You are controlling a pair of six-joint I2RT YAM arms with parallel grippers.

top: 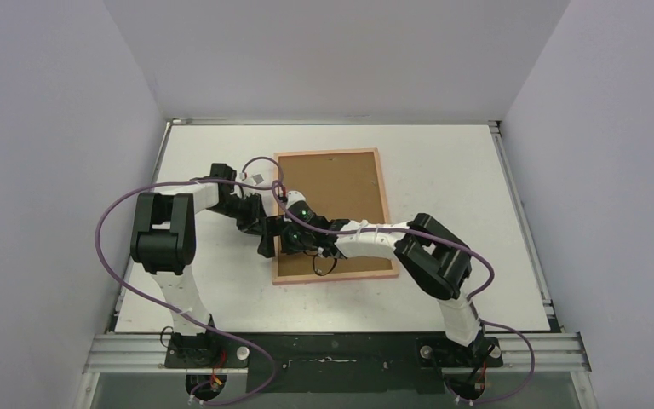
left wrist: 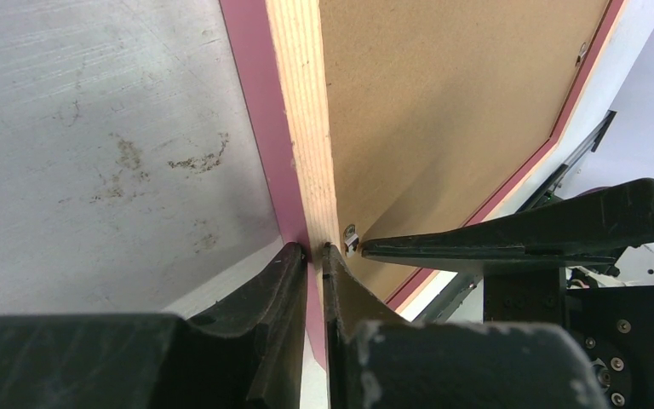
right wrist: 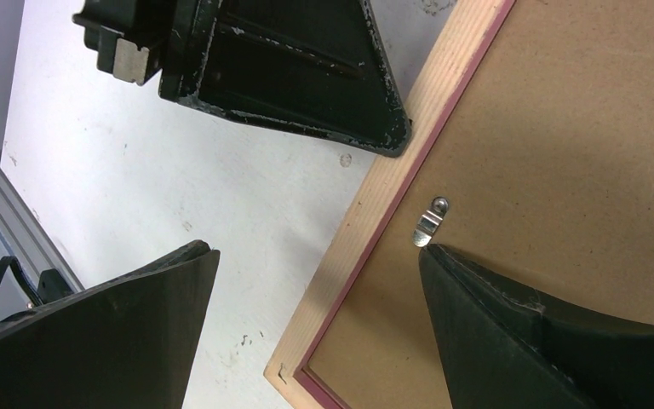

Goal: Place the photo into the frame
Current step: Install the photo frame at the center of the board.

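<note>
Frame [left wrist: 305, 128] pale raw wood (pink edge); backing board [right wrist: 579, 153] matt brown fibreboard; clip [right wrist: 428, 223] shiny metal.

No legible text, label, brand, number or sign in any view. The frame [top: 328, 153], brown backing board [top: 341, 183] and white table [top: 477, 213] carry no readable marks.

At the middle of the flat white tabletop [top: 460, 170], a little to the right: large thin-railed pink and pale-wood picture frame [top: 387, 213], lying back up. Holds a plain brown fibreboard backing board [top: 341, 183] inside its rails. At the left rail's near stretch: black two-finger left gripper [left wrist: 315, 251], fingertips close together on the outer edge. Just nearer, black right gripper [right wrist: 317, 251]; straddles the same rail, one finger over the table, the other over the board, right at a small metal turn clip [right wrist: 428, 223].
</note>
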